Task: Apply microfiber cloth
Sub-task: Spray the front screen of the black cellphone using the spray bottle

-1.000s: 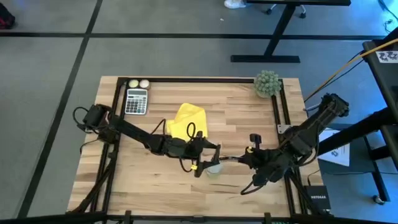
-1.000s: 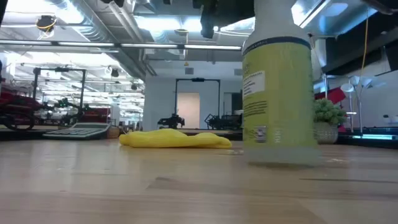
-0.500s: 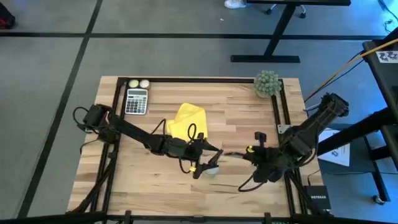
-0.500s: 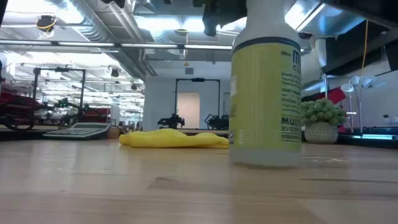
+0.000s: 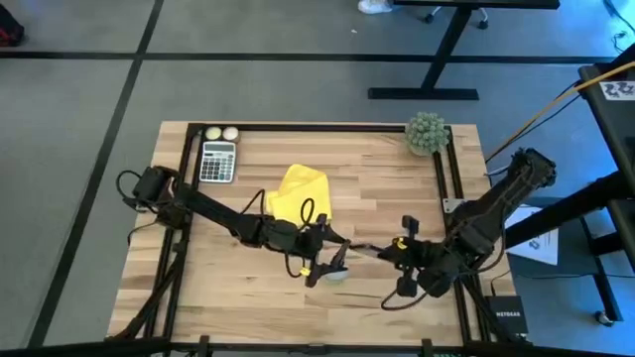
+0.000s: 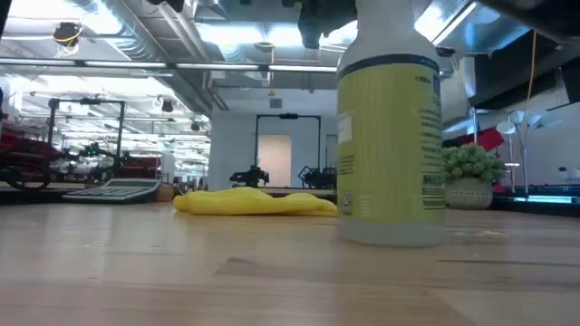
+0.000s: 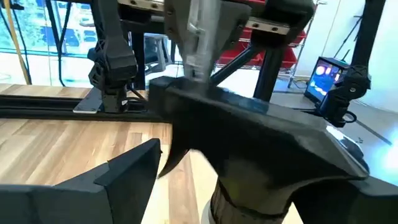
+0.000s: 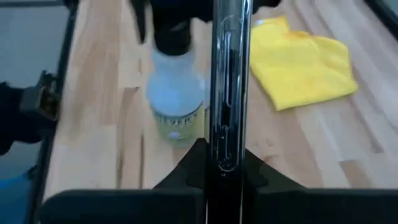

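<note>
The microfiber cloth (image 5: pixel 301 192) lies untouched mid-frame. The spray bottle (image 6: pixel 390 136) is gripped by the left pincer (image 5: pixel 327 260); the right pincer's (image 5: pixel 382 253) state cannot be told. Wiping remains undone.

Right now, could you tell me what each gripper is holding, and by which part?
The left gripper grips the spray bottle at its top; the right gripper holds a black phone by its lower end.

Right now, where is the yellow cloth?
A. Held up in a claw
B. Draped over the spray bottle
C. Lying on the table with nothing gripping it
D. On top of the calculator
C. The microfiber cloth lies crumpled on the table, apart from the spray bottle, with neither claw on it.
</note>
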### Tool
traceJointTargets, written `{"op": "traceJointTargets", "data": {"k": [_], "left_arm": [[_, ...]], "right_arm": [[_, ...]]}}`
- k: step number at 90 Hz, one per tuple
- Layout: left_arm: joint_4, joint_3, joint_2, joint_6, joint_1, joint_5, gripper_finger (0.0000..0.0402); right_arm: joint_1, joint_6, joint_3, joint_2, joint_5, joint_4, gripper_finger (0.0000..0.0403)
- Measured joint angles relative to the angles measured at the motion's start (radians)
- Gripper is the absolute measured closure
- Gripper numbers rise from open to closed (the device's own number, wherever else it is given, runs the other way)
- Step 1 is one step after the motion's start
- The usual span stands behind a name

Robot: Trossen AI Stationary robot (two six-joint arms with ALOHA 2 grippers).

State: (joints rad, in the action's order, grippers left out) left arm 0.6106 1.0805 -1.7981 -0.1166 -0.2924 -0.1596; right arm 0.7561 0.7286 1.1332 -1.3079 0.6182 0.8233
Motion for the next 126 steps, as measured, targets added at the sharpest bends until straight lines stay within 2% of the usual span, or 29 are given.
{"op": "traceJointTargets", "data": {"k": [19,38,51,60,66,73,81,87,112,126], "left_arm": [[0.0,0.0,0.0,0.002,0.0,-0.002,0.01],[0.0,0.0,0.0,-0.004,-0.001,-0.003,0.01],[0.0,0.0,0.0,-0.013,-0.002,0.0,0.01],[0.0,0.0,0.0,-0.016,-0.003,0.001,0.01],[0.0,0.0,0.0,-0.017,-0.003,0.001,0.01],[0.0,0.0,0.0,-0.018,-0.003,0.003,0.01],[0.0,0.0,0.0,-0.018,-0.003,0.003,0.01],[0.0,0.0,0.0,-0.018,-0.003,0.003,0.01],[-0.001,0.0,0.0,-0.014,0.0,0.0,0.0104],[-0.003,0.0,0.0,-0.014,0.006,-0.005,0.0144]], "right_arm": [[-0.032,-0.057,0.0,-0.027,-0.012,-0.041,0.0395],[-0.017,-0.008,0.0,-0.005,-0.007,0.03,0.0395],[0.019,0.108,0.0,0.042,0.139,0.187,0.0395],[-0.012,0.122,-0.002,0.043,0.21,0.247,0.0395],[-0.065,0.039,-0.028,0.043,0.231,0.168,0.0395],[-0.14,-0.117,-0.084,0.04,0.212,-0.027,0.0395],[-0.218,-0.281,-0.148,0.04,0.109,-0.275,0.0395],[-0.261,-0.338,-0.188,0.04,0.049,-0.391,0.0395],[-0.286,-0.364,-0.213,0.04,0.076,-0.477,0.0395],[-0.286,-0.368,-0.213,0.04,0.069,-0.491,0.0395]]}}
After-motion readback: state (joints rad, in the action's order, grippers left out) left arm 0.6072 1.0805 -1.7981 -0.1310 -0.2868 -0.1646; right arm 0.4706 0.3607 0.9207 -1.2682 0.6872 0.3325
